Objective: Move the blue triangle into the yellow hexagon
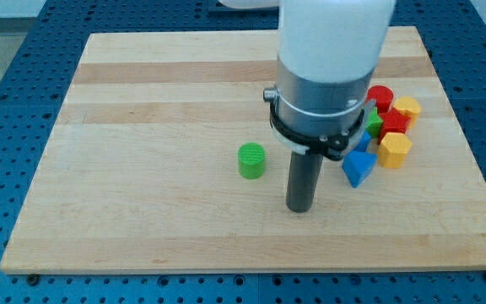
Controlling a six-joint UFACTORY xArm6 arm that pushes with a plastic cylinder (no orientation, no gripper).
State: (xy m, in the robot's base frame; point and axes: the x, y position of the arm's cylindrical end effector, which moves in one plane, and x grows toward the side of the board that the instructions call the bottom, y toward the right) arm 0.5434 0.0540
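The blue triangle (358,166) lies on the wooden board (142,194) at the view's right, its right side close to or touching a yellow hexagon (394,149). A second yellow hexagon-like block (407,108) sits higher up at the right of the cluster. My tip (299,208) rests on the board to the left of and slightly below the blue triangle, a short gap away from it. The arm's grey and white body hides part of the cluster's left side.
A green cylinder (251,160) stands alone left of my tip. In the cluster are a red cylinder (381,97), a red block (394,123) and a green block (374,126). The board's right edge lies just past the cluster.
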